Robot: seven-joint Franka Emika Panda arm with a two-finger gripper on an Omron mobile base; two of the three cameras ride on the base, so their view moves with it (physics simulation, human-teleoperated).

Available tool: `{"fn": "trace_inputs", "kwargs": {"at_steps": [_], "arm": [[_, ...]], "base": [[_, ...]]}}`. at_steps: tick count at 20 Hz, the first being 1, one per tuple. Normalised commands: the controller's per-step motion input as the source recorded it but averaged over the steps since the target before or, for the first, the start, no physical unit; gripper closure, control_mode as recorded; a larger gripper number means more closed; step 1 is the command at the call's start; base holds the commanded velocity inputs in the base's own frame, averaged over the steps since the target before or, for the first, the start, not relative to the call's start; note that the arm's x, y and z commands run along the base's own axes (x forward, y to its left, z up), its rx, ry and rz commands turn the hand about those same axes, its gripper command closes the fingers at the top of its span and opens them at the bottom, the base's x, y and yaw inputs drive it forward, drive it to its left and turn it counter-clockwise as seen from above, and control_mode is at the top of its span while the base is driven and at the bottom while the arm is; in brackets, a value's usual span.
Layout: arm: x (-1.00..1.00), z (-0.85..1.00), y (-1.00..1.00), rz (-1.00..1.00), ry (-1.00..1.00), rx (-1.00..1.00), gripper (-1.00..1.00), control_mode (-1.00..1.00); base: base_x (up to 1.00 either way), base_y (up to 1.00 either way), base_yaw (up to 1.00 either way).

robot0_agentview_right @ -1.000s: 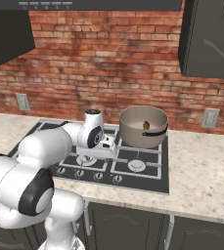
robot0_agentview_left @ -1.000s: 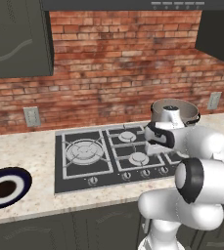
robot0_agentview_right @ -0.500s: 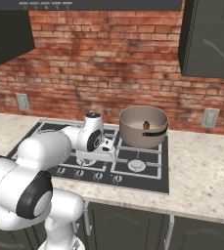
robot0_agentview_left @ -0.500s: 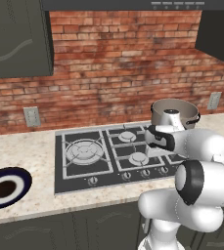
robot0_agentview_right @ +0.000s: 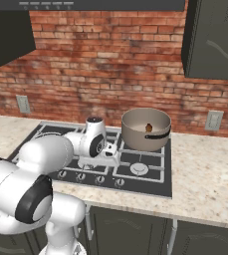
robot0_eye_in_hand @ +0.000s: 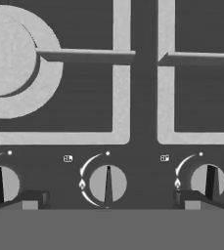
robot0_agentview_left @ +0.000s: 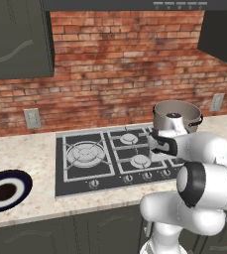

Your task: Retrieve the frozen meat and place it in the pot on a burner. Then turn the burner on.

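The wide-open claw (robot0_eye_in_hand: 107, 202) is hovering over the middle light grey round knob (robot0_eye_in_hand: 107, 184). The reddish-brown meat chunk (robot0_agentview_right: 148, 128) is sitting in the grey metal pot (robot0_agentview_right: 146, 129) at two o'clock, so this knob may be lighting the wrong burner.

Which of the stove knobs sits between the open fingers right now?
In the hand view, the middle knob of the three: it sits centred between the two fingers, while the left knob and right knob lie at either finger.
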Motion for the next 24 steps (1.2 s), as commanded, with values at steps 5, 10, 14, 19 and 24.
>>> {"fn": "trace_inputs", "kwargs": {"at_steps": [5,10,14,19,24], "arm": [[0.0,-0.05,0.0,0.0,0.0,-0.01,-1.0,-1.0],[0.0,-0.03,0.0,0.0,-0.01,0.0,-1.0,-1.0],[0.0,-0.11,0.0,0.0,-0.01,0.0,-1.0,-1.0],[0.0,-0.3,0.0,0.0,-0.04,0.0,-1.0,-1.0],[0.0,-0.15,0.0,0.0,-0.01,0.01,-1.0,-1.0]], "base": [[0.0,0.0,0.0],[0.0,0.0,0.0],[0.0,0.0,0.0],[0.0,0.0,0.0],[0.0,0.0,0.0]]}}
